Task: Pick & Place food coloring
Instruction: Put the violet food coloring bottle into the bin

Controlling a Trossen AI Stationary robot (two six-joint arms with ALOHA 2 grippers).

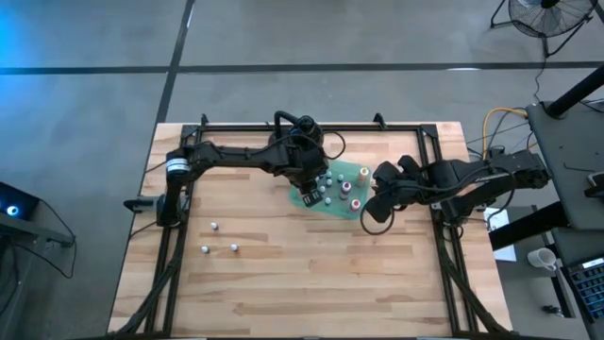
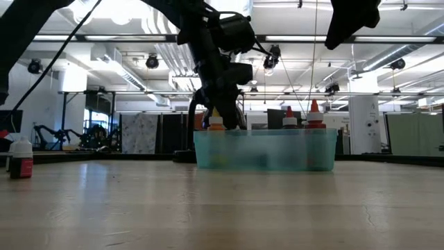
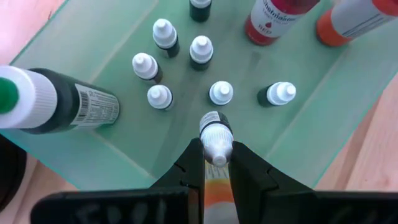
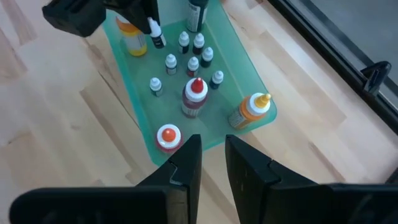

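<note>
From above, the left gripper (image 1: 310, 179) hangs over the near-left part of a translucent green plastic tray (image 1: 332, 210) that sits at the back centre of the pale wooden table (image 1: 302, 283). Small food coloring bottles (image 1: 332, 187) with white caps stand inside the tray. Three more tiny bottles (image 1: 218, 242) lie loose on the wood, well apart from the tray, toward the left. The right gripper (image 1: 373, 215) hovers just beside the tray's right edge.

At table height, the tray (image 2: 263, 149) shows as a shallow frosted tub with an orange-capped bottle (image 2: 216, 119) and red-tipped bottles (image 2: 314, 111) rising above its rim. A dark arm comes down behind the tub. One small dark-bodied bottle (image 2: 21, 157) stands alone far to the left.

From the left wrist, the left gripper (image 3: 216, 167) is clenched on a small white-capped bottle with a whitish label (image 3: 216, 149), held above the tray floor (image 3: 112, 56). Several white-capped dark bottles (image 3: 180, 68) stand upright below it, and a larger green-capped bottle (image 3: 56, 102) stands upright too.

From the right wrist, the right gripper (image 4: 210, 163) holds nothing; its fingers stand near each other with a narrow gap, above the tray's edge (image 4: 245, 62). A red-capped bottle (image 4: 195, 96) and an orange one (image 4: 250, 112) stand nearest.
</note>
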